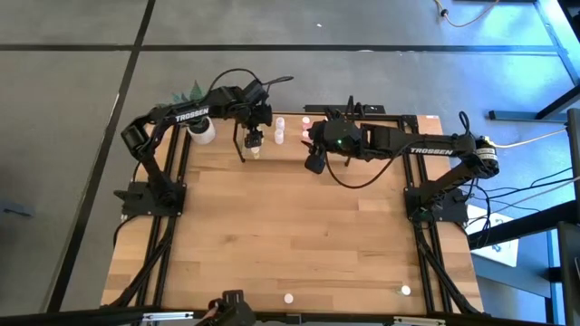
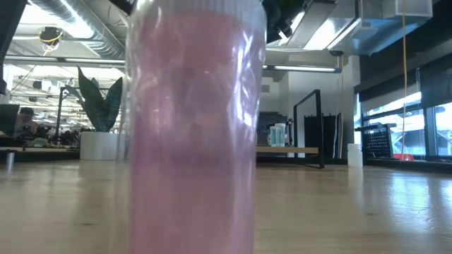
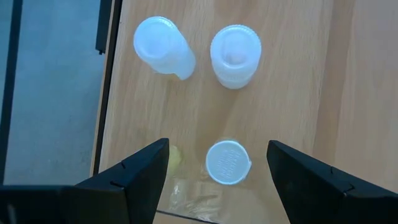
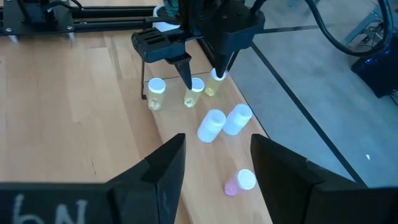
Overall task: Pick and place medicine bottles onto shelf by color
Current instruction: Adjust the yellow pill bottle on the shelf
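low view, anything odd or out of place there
Yes: one pink medicine bottle stands right against the low camera and blocks the middle of its view of the table. In the high view one more bottle sits alone at the table's near edge, far from the shelf.

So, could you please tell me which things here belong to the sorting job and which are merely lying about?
Job: medicine bottles, shelf, left claw open over the shelf, right claw open nearby.
Lying about: white plant pot, leafy plant.
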Motion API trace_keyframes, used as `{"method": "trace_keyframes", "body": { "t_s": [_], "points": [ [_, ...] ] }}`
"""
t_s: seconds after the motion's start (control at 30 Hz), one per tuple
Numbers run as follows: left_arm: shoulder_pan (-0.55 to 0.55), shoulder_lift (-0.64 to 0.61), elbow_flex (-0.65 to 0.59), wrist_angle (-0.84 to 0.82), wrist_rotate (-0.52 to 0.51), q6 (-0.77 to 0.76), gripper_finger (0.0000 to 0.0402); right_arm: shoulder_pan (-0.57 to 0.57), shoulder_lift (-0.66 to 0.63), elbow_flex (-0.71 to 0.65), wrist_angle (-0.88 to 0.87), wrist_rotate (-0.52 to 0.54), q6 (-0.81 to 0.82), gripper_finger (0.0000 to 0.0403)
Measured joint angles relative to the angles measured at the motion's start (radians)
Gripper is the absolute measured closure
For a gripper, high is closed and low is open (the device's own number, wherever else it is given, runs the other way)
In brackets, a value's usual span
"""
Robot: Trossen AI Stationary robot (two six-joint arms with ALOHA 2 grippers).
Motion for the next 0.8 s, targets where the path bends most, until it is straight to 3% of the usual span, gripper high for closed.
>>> {"method": "trace_keyframes", "body": {
  "t_s": [0.8],
  "points": [
    [-0.023, 0.005, -0.068, 0.049, -0.033, 0.002, 0.0137, 0.000, 0.000, 0.000, 0.000, 0.000, 0.000, 0.0219]
  ]
}}
